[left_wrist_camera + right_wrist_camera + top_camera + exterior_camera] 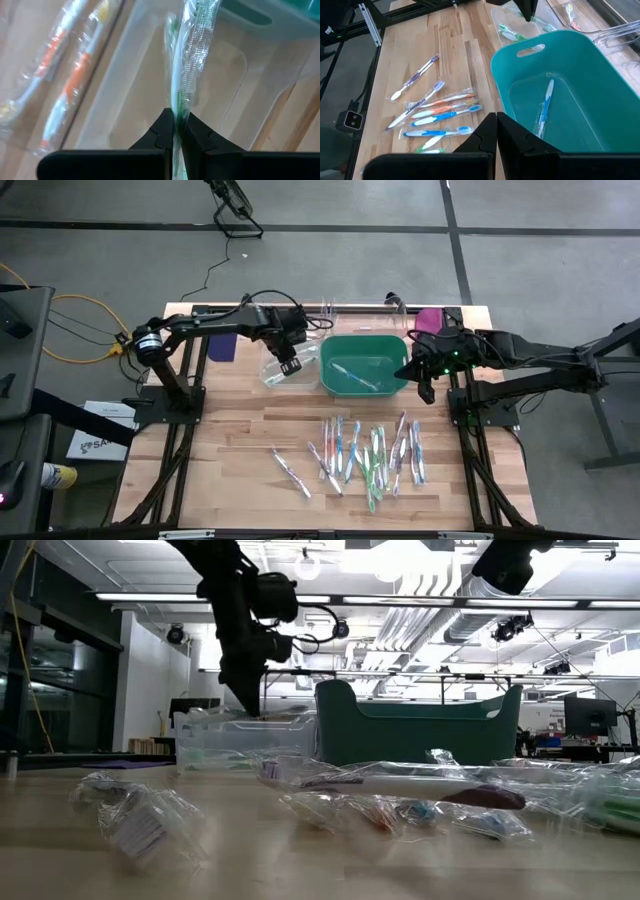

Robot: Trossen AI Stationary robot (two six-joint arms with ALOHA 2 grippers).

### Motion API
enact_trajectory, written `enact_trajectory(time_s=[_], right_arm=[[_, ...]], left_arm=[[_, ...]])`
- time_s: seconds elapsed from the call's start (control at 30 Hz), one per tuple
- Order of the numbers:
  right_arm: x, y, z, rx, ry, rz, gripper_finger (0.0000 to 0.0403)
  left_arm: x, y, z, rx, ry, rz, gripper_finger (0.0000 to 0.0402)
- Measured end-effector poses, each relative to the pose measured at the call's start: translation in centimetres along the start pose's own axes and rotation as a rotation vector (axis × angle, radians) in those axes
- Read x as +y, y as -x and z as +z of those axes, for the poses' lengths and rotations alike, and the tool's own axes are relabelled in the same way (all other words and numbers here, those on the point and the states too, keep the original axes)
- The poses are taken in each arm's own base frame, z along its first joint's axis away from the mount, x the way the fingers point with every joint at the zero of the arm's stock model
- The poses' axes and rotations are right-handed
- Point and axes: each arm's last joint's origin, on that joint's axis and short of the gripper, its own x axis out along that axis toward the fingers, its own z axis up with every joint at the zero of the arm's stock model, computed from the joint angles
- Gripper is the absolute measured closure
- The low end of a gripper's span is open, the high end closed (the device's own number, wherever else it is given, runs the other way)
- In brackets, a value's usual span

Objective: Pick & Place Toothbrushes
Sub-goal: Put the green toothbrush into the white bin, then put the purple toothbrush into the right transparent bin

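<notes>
Nearest the front edge, at about six o'clock on the table [240, 480], the loose pile of wrapped toothbrushes [370, 452] lies untouched, with one stray brush [292, 471] off toward seven o'clock.

Behind it, at about one o'clock, the teal bin [365, 365] holds a single blue toothbrush [353, 375]. The right gripper [424, 391] hangs just beside the bin's right wall, fingers together and empty.

At about eleven o'clock, the left gripper [177, 131] is poised over the clear bin [290, 365], its fingers clamped on a green wrapped toothbrush [184, 65] that lies roughly level at about the bin's rim.

Risks, as judged:
- The pinch sits on slippery wrapper, near the middle. The brush may slide or swing out early and land on the rim.
- On release, the film may cling to a finger, so the brush lifts away again with the arm.
- The two bins touch; a drift toward the teal bin would sort it wrongly.
</notes>
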Motion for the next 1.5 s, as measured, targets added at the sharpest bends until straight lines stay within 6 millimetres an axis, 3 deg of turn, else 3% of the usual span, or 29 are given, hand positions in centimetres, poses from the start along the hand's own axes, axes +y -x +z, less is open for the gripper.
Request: enact_trajectory(time_s=[0.27, 0.47, 0.87, 1.23, 1.5], right_arm=[[0.0, 0.0, 0.0, 0.0, 0.0, 0.0, 0.0399], [0.0, 0.0, 0.0, 0.0, 0.0, 0.0, 0.0399], [0.0, 0.0, 0.0, 0.0, 0.0, 0.0, 0.0399], [0.0, 0.0, 0.0, 0.0, 0.0, 0.0, 0.0399], [0.0, 0.0, 0.0, 0.0, 0.0, 0.0, 0.0399]], left_arm=[[0.1, -1.6, 0.1, 0.049, 0.003, 0.001, 0.0391], [0.1, -1.7, 0.0, 0.055, 0.005, 0.004, 0.0387], [0.1, -1.7, -0.3, 0.089, -0.024, 0.003, 0.0273], [0.0, 0.5, -0.7, 0.057, -0.049, 0.003, 0.0238], [0.0, 0.6, -1.0, 0.079, -0.073, 0.001, 0.0186]])
